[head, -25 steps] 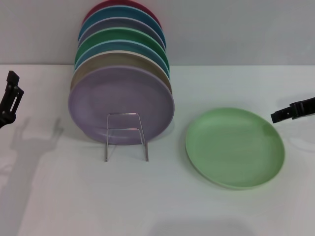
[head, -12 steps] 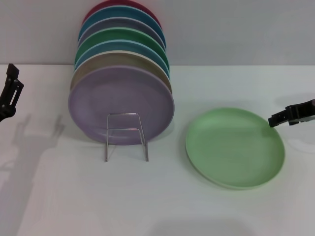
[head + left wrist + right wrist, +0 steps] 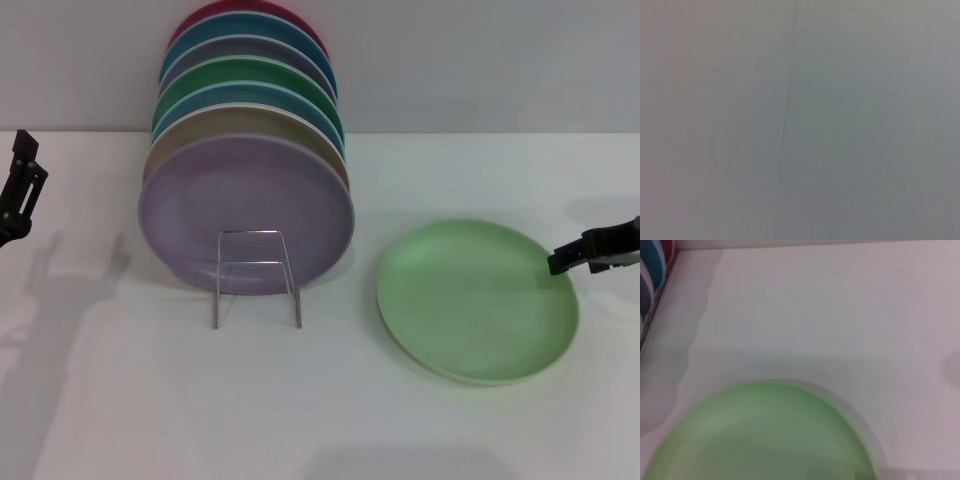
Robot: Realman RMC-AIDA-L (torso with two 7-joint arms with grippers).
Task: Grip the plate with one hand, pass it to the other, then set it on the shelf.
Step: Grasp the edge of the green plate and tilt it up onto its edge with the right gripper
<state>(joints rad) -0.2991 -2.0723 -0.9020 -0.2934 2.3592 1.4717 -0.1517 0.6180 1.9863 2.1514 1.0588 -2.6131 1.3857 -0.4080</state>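
The light mint-green plate lies flat on the white table, to the right of the shelf. It also fills the lower part of the right wrist view. My right gripper reaches in from the right edge, its black tip over the plate's right rim. My left gripper hangs at the far left edge, well away from the plate. The shelf is a thin chrome wire rack that holds several plates upright, with a lilac plate at the front.
The upright plates behind the lilac one stand close to the grey back wall. Their edges show in the right wrist view. The left wrist view shows only a plain grey surface. White table lies in front of the rack and plate.
My right gripper has moved down and slightly inward, from above the plate's far right side to its right rim. The left gripper has shifted very slightly. The plate has not moved.
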